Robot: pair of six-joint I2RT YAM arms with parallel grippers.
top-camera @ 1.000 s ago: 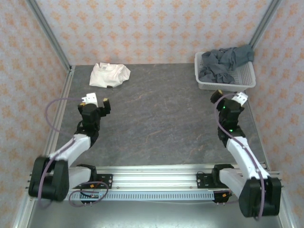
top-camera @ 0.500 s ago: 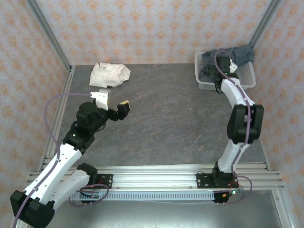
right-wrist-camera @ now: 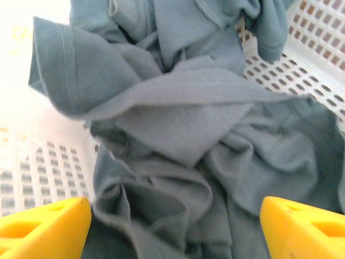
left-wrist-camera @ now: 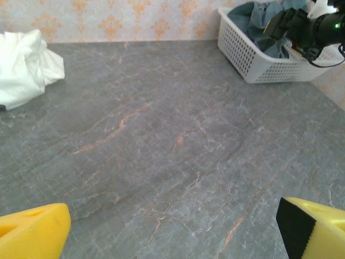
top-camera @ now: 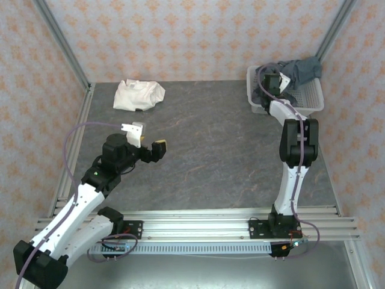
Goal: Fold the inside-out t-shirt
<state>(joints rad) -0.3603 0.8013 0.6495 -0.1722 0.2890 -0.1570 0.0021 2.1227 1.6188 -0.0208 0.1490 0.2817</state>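
The inside-out t-shirt [top-camera: 301, 67] is a crumpled slate-grey heap in a white mesh basket [top-camera: 311, 100] at the back right of the table. My right gripper [top-camera: 270, 80] reaches into the basket's left part. In the right wrist view its yellow fingertips [right-wrist-camera: 43, 229] stand wide apart just above the t-shirt's folds [right-wrist-camera: 178, 135], so the right gripper [right-wrist-camera: 175, 229] is open and grips nothing. My left gripper [top-camera: 147, 140] hovers over the bare table left of centre, open and empty, and its yellow fingers [left-wrist-camera: 32, 232] frame the tabletop.
A cream-white garment [top-camera: 139, 95] lies bunched at the back left, seen too from the left wrist [left-wrist-camera: 24, 67]. The basket [left-wrist-camera: 269, 56] stands against the right wall, with the right gripper [left-wrist-camera: 302, 27] over it. Dark marbled table [top-camera: 204, 150] spreads between the arms.
The right arm has stretched from the near side out to the basket and then shifted left above the t-shirt. The left arm has risen and moved to the right over the table.
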